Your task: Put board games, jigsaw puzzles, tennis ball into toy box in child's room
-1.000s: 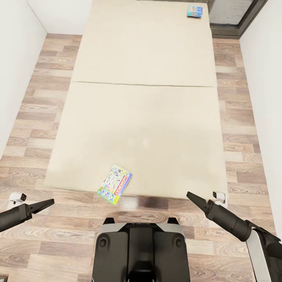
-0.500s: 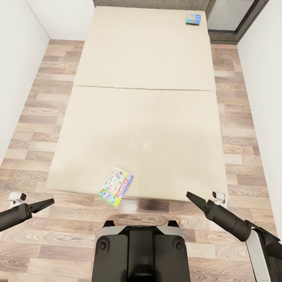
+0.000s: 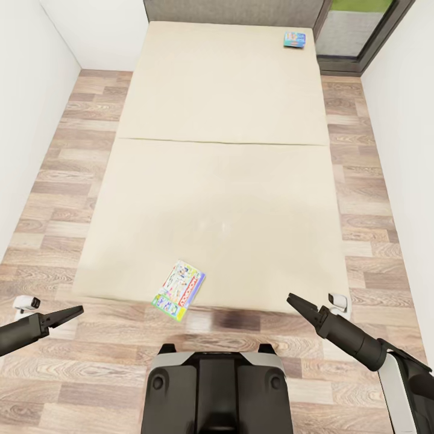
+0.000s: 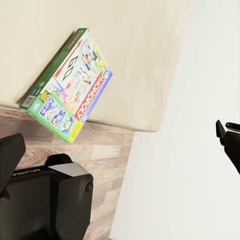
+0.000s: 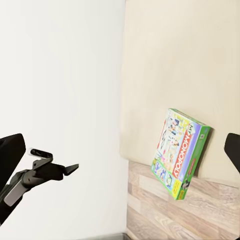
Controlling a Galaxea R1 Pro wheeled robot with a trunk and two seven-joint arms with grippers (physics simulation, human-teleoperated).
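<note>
One game overhangs the bed's near edge; a blue game lies at its far right corner. Left gripper and right gripper hang over the floor, both open.

A wood-plank floor in mixed brown and grey tones is seen along the left, right and lower parts of the head view. White walls are found at the upper left and along the right edge of the frame. At the upper right a dark-framed glass door is set into the far wall, with a strip of green visible through it at the very top. A dark grey panel is seen across the top centre. Two small white fittings are fixed to the robot's arms, one at the lower left and one at the lower right.
</note>
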